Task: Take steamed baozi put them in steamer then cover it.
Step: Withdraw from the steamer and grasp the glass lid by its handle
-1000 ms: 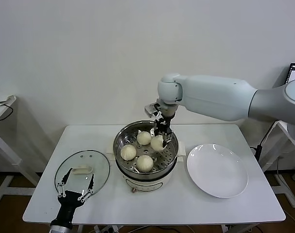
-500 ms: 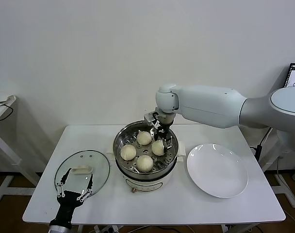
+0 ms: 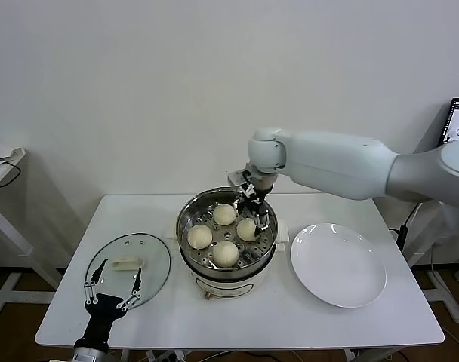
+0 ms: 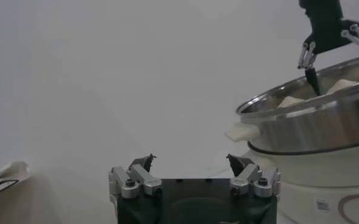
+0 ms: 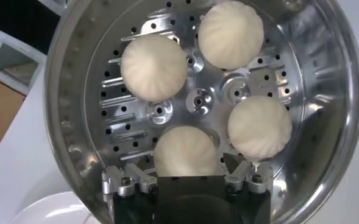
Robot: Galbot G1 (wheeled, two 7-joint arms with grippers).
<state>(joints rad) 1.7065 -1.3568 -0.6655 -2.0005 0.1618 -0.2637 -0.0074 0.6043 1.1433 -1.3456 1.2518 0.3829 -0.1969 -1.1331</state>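
Over the far-right rim of the steamer [image 3: 226, 240] hangs the right pincer [image 3: 252, 210], fingers spread and holding nothing, pointing straight down from a wrist that drops off a long white arm reaching in level from the robot's right. Right under it, in the wrist view, sits one steamed baozi [image 5: 186, 151] between the open fingertips but not pinched. So all four baozi lie on the perforated tray: one at the back [image 3: 224, 214], one on the right just beside the pincer [image 3: 247, 229], one on the left [image 3: 199, 236] and one at the front [image 3: 226, 253].

Left pincer [image 3: 112, 301] is parked high above the near-left corner of the bench [image 3: 290, 317], fingers spread too, hovering at the near edge of the cover [image 3: 128, 266], which lies flat on the bench beside the steamer. White plate [image 3: 337, 264] sits to the steamer's right.
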